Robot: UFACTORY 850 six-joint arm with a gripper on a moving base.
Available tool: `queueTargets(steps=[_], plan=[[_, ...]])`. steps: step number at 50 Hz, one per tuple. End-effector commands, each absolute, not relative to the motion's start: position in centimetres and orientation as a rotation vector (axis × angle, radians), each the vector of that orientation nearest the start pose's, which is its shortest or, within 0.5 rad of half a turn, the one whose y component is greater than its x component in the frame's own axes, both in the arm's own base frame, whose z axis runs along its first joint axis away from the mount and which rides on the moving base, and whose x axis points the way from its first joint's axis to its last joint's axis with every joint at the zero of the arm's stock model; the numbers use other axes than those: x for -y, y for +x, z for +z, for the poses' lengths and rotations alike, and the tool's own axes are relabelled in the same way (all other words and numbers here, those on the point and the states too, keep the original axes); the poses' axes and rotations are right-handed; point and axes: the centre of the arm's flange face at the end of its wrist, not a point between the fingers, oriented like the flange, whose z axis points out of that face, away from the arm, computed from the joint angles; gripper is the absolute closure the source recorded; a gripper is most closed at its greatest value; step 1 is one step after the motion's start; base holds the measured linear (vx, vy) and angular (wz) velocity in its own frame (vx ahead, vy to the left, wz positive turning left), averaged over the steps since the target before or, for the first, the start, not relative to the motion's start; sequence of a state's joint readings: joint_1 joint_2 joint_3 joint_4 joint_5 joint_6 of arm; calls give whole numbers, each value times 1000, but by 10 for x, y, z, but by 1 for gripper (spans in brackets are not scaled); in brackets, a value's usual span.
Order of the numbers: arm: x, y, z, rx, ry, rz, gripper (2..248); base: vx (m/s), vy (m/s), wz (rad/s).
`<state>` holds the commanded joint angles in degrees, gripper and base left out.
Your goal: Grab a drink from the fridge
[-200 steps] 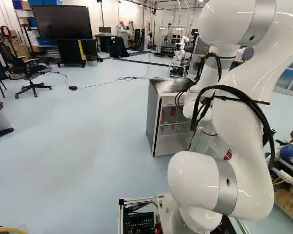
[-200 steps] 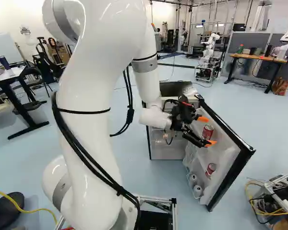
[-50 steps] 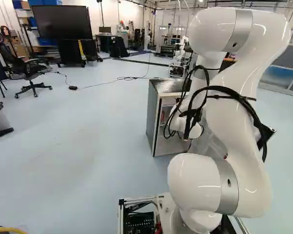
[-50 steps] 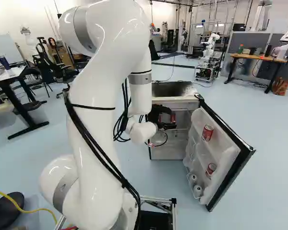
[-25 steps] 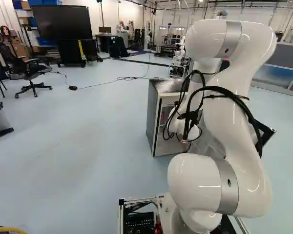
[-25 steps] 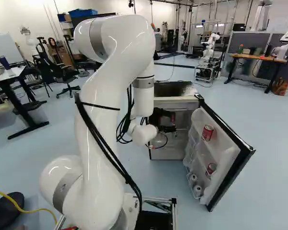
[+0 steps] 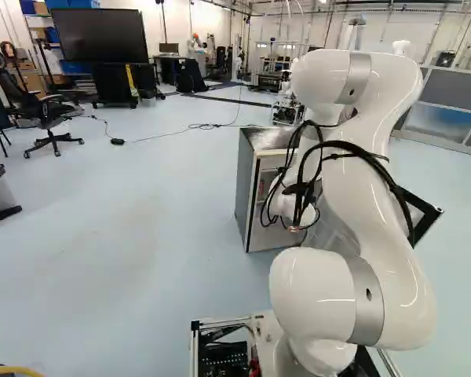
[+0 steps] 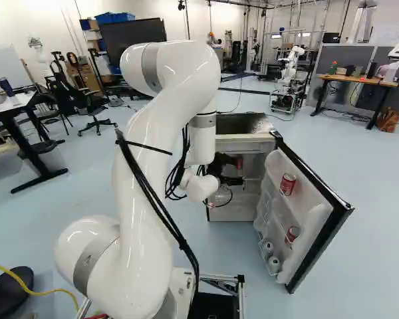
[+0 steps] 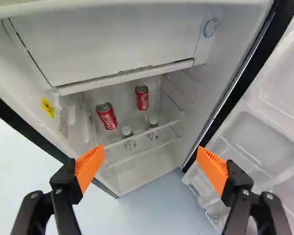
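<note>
While the fridge (image 7: pixel 247 192) stands open, white-lettered cans (image 9: pixel 108 118), yellow label (image 9: pixel 47 106)

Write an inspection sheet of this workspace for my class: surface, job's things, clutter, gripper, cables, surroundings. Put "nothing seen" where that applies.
Surface: fridge shelf bears two red cans.
Job's things: fridge open; two bottles inside; two more red cans in the door.
Clutter: nothing seen among the drinks.
Gripper: open, nothing held, facing the interior.
Cables: black ones looped along the arm; yellow one at the right base view's lower left.
Surroundings: wheeled chair, another robot.
</note>
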<state>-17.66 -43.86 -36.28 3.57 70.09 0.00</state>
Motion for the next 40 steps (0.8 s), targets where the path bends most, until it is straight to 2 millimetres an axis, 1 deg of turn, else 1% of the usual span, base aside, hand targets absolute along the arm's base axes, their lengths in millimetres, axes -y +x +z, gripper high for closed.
queueTargets(steps=[40], plan=[[143, 454, 105, -502, -2837, -1671, 3, 0, 0, 0]])
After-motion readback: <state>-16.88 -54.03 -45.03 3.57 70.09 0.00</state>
